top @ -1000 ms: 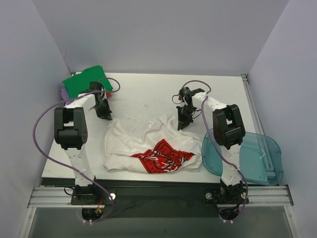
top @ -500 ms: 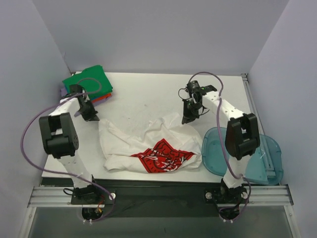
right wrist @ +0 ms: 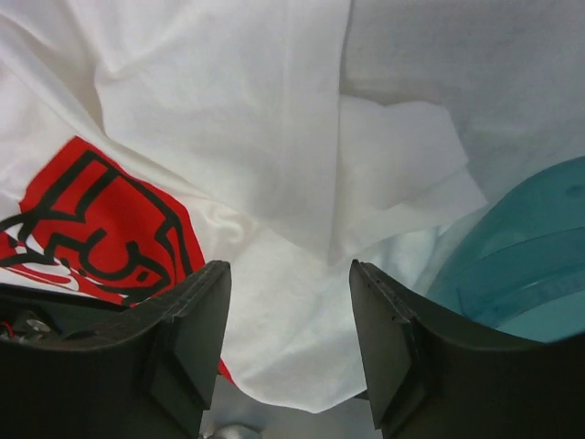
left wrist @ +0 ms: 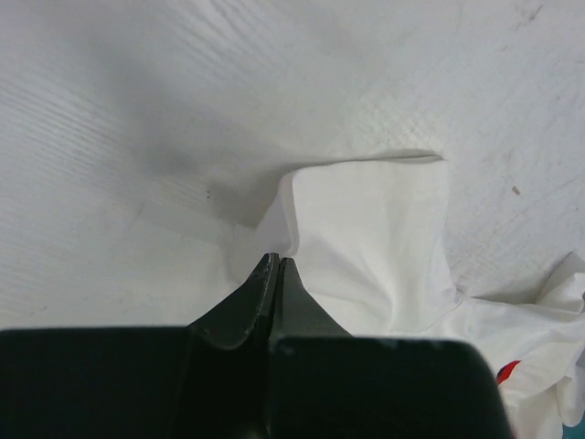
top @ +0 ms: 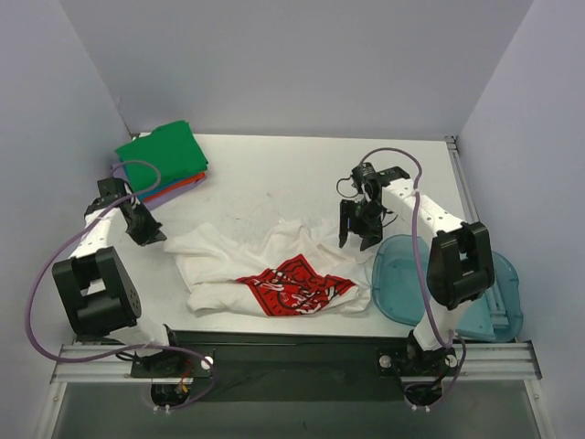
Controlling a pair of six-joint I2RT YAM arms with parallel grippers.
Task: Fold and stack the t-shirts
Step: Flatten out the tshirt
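Left jaws: pinched shut on the left corner of the white t-shirt (top: 228, 261). Right jaws: parted above its right edge, gripping nothing. Lies crumpled on the near half of the desk (top: 274, 174), red logo (top: 292, 285) up, just left of the blue plastic bin (top: 393, 279). Far left corner: folded green t-shirt (top: 163, 151) atop other folded t-shirts (top: 183, 184).

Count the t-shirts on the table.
4: white t-shirt crumpled mid-table; green shirt, red-orange shirt, lavender shirt stacked at the far-left corner. More may hide in that stack.
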